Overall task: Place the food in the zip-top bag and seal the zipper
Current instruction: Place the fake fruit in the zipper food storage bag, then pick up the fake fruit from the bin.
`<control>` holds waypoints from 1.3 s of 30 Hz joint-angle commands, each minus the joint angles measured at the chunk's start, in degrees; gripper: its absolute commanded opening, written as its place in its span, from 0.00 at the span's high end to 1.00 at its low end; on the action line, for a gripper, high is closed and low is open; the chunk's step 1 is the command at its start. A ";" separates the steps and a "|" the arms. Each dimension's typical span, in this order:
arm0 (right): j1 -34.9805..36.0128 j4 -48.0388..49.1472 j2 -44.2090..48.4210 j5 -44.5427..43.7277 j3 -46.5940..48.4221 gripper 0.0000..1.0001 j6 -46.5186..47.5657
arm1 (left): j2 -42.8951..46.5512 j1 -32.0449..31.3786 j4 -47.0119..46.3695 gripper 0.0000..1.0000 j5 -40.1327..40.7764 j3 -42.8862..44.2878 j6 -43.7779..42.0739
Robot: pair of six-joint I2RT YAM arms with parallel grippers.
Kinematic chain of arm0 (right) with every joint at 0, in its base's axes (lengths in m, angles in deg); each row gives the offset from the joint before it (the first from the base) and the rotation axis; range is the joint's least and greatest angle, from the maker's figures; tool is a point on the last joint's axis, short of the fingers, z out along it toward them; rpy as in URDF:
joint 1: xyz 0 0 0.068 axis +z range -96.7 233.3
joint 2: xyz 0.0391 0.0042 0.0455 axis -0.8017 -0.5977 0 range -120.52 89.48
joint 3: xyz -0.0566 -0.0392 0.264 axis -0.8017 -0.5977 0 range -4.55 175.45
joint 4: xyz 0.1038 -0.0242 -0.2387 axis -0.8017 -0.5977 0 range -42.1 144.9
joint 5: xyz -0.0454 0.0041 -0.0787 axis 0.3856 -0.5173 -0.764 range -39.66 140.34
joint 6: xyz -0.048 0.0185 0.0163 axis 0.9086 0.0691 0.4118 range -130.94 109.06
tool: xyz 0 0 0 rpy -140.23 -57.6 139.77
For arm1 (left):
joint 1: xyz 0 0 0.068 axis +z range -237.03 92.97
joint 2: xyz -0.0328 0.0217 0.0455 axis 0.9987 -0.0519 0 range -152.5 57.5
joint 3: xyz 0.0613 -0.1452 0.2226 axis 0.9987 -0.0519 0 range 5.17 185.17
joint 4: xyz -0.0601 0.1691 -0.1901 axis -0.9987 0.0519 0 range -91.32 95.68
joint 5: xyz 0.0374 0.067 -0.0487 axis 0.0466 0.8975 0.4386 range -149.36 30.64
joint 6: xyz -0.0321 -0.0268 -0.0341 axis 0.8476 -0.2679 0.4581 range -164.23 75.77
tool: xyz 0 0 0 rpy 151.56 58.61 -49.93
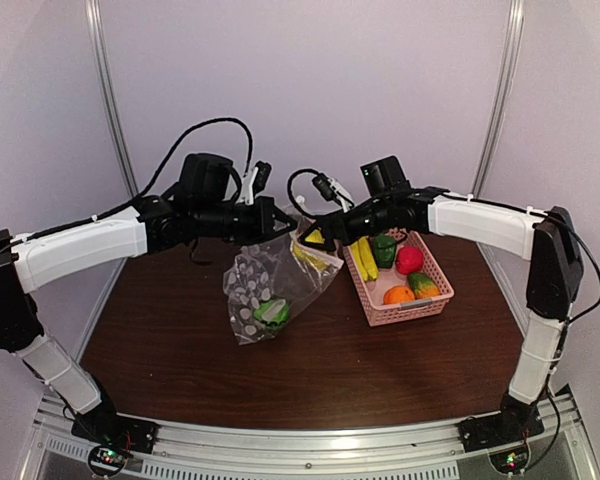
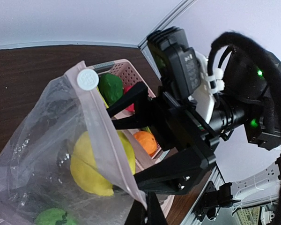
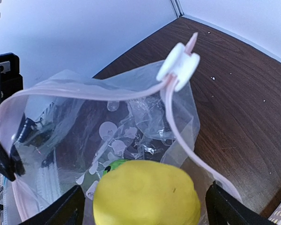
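The clear crinkly zip-top bag [image 1: 270, 290] hangs with its mouth up just beside the pink latticed plastic basket [image 1: 410, 312], on that basket's left, its bottom sagging to the dark wooden table [image 1: 180, 350]. The bag's pale zip strip [image 3: 84, 93] is parted into a wide loop. Its long axis runs along the basket's left side, from the end with the single white slider tab [image 3: 178, 67] to the far end, and the left gripper [image 1: 283, 222] pinches the loop's left rim. A yellow rounded toy fruit [image 3: 147, 194] sits in that loop, directly below the right gripper [image 1: 317, 237], the arm nearer the basket. That gripper's black fingers [image 3: 65, 208] stand wide on either side of the fruit. They do not press it, since clear gaps show. One green piece [image 1: 273, 313] already lies low in the bag. Five pieces are in the basket: a yellow banana bunch [image 1: 365, 258], a green pepper [image 1: 383, 250], a red-pink fruit [image 1: 409, 260], an orange [image 1: 398, 294] and an orange-green piece [image 1: 424, 285]. The next move is probably a straight drop through the mouth.
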 commanded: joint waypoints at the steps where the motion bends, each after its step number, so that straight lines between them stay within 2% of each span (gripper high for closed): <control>1: 0.40 -0.69 4.70 4.00 1.53 0.07 -0.20 | 0.26 -0.09 -1.45 1.00 1.12 -0.66 -1.34; 5: -0.35 -1.68 8.75 8.25 1.39 0.03 0.00 | -0.53 0.61 1.59 1.00 2.59 -1.00 -3.28; 7: -2.05 -1.93 10.78 10.34 1.45 0.03 -1.25 | -0.01 1.71 6.19 1.00 3.42 0.48 -5.08; 10: -7.76 -2.00 13.09 11.69 1.24 0.05 -2.62 | 4.02 2.47 12.12 1.00 11.55 2.73 -8.60; 11: -9.67 -2.84 13.58 10.42 0.88 0.05 -1.49 | 5.56 2.52 7.96 1.00 13.56 -1.98 -8.27; 12: -11.63 -4.23 13.77 7.60 0.31 0.07 0.42 | 5.85 2.89 4.25 1.00 11.79 -4.60 -7.63; 14: -14.47 -8.42 13.46 -0.70 -0.24 0.10 5.05 | 1.64 2.89 6.19 1.00 4.54 -0.31 -6.64; 15: -15.45 -11.33 13.06 -5.08 -0.32 0.11 8.31 | -0.21 2.33 7.64 1.00 3.65 2.08 -8.89; 17: -16.79 -14.62 12.01 -12.41 -0.63 0.13 11.96 | -1.81 2.27 11.33 1.00 8.52 3.89 -9.80; 20: -18.18 -17.46 10.15 -18.81 -1.25 0.15 14.42 | -1.70 1.94 6.72 1.00 2.44 3.59 -8.93; 24: -18.96 -20.10 6.27 -25.12 -0.38 0.15 19.13 | -2.59 1.75 4.30 1.00 0.75 1.95 -6.69; 29: -19.08 -25.91 -0.31 -33.37 4.70 0.08 26.01 | -2.99 1.75 3.30 1.00 -0.60 0.10 -4.62; 35: -19.07 -27.97 -6.70 -39.74 8.35 0.06 31.10 | -1.83 1.75 1.87 1.00 -0.26 -2.25 -4.18; 39: -19.07 -29.71 -9.95 -40.84 10.28 0.05 32.50 | -1.27 1.75 2.10 1.00 -0.30 -2.65 -4.43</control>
